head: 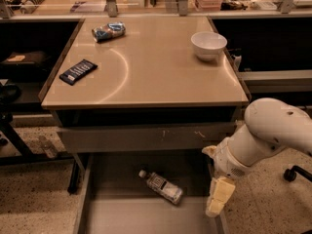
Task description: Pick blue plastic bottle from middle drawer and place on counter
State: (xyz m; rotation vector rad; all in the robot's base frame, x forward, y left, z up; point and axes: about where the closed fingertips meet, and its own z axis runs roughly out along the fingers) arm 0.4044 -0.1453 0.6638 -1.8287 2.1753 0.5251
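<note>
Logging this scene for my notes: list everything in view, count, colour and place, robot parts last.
blue plastic bottle: one, clear with white cap, lying in the middle drawer.
middle drawer: one, grey, open below the counter.
counter: one, beige, above the drawers.
bowl: one, white, counter's far-right corner.
drink can: one, blue and silver, counter's far left.
flat packet: one, dark blue, counter's left edge.
drawer front: one, grey, scuffed, above the open drawer.
arm: one, white, right of the drawer.
gripper: one, cream, pointing down by the drawer's right wall.
</note>
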